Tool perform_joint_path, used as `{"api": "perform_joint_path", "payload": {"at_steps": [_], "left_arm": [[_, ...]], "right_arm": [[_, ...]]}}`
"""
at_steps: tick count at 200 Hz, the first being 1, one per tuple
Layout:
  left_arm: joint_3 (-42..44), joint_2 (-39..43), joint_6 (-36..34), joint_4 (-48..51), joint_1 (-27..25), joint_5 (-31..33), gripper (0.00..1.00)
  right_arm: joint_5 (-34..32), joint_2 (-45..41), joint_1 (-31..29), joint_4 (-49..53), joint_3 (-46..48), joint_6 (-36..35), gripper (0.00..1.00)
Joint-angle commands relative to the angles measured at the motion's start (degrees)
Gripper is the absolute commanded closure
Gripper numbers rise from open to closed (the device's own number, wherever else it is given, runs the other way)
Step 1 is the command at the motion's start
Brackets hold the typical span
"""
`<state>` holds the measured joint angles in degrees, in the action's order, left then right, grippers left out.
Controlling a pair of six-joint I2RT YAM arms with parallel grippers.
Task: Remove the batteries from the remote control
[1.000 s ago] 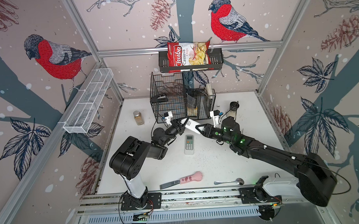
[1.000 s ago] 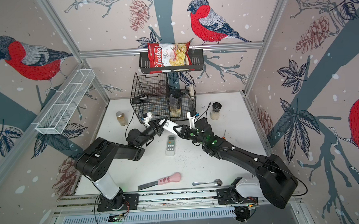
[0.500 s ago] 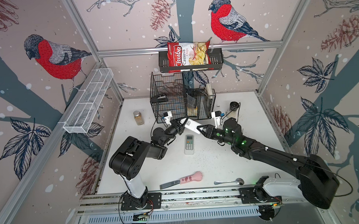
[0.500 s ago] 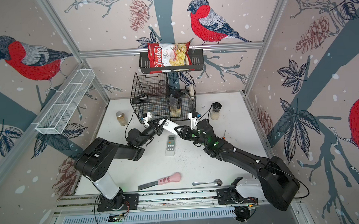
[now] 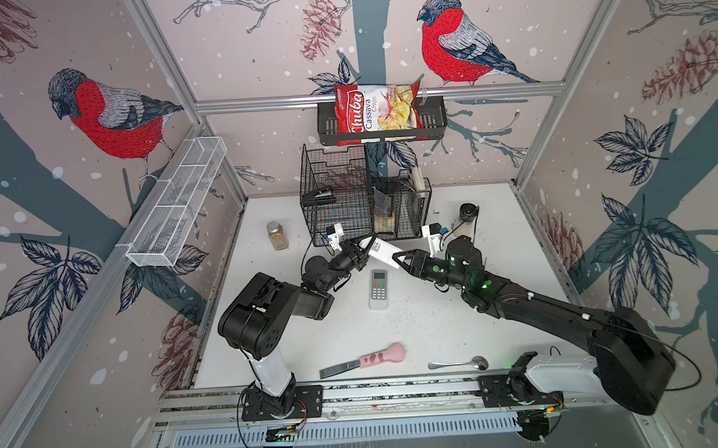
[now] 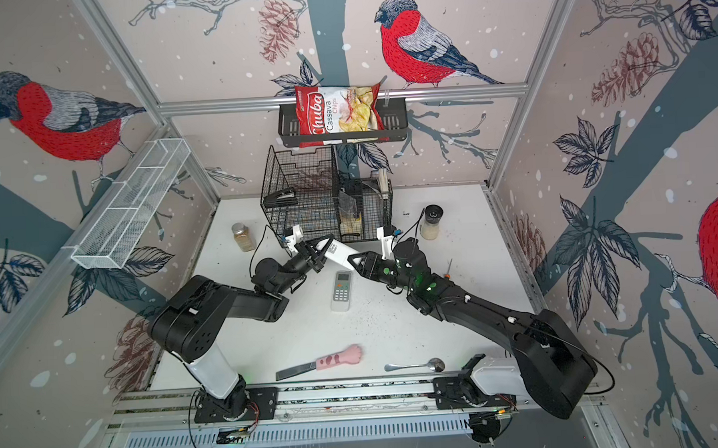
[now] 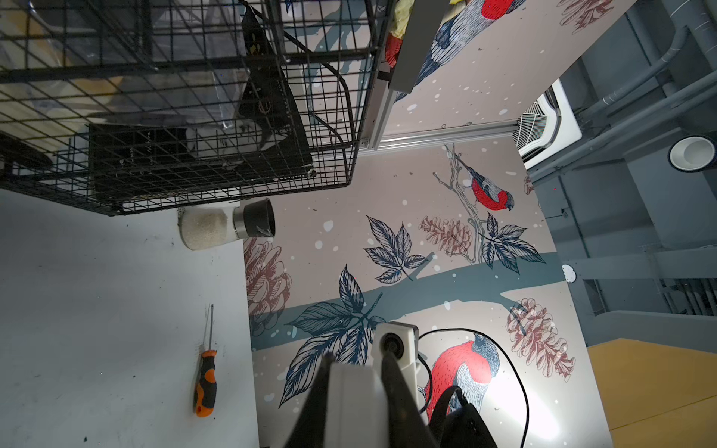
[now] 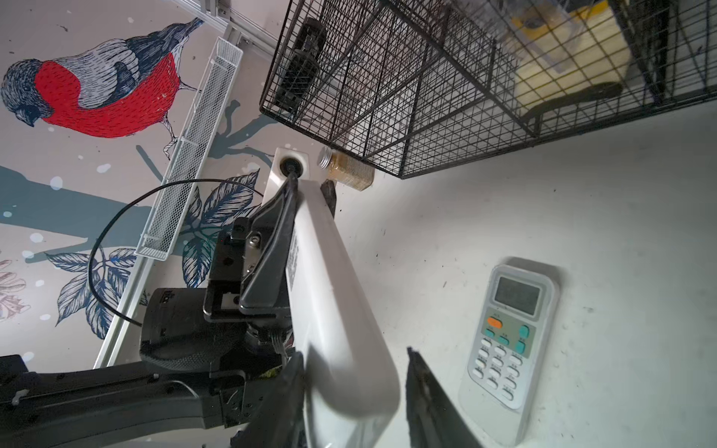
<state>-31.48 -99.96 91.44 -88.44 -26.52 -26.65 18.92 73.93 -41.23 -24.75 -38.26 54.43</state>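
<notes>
left claw [image 5: 364, 247]: clamped tight on one end of white remote [image 5: 385, 253], held up off surface, just in front of wire basket [image 5: 334, 180]
right claw [image 8: 351, 355]: partly spread, straddling free end, no firm hold
batteries: not visible, likely inside white remote
risk: slip or twist from one-end hold; rough pull could fling batteries across surface, toward spare remote [image 5: 379, 288] below
wire basket, back edge: stapler [image 5: 318, 195], bags
wall shelf [image 5: 434, 117]: chips bag [image 5: 375, 112]

table [image 5: 416, 335]: white | on it: wire basket [image 5: 335, 201], spice jar [image 5: 277, 235], grinder [image 5: 466, 219], face-up remote [image 5: 378, 289], pink-handled knife [image 5: 365, 360], spoon [image 5: 459, 363], screwdriver [image 7: 205, 382]
</notes>
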Motion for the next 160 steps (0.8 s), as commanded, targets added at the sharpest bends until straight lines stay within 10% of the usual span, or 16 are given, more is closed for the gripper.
{"api": "perform_joint_path", "payload": {"at_steps": [1,160], "left_arm": [[0.0,-0.3,0.5,-11.8,-0.1,0.5,1.00],[0.4,-0.7,0.6,-14.3,-0.2,0.9,1.00]], "right_arm": [[2.5,1.0,0.0,-4.7,0.3,2.9,0.58],[0.6,2.6,-0.4,-11.6,2.2,8.8,0.65]]}}
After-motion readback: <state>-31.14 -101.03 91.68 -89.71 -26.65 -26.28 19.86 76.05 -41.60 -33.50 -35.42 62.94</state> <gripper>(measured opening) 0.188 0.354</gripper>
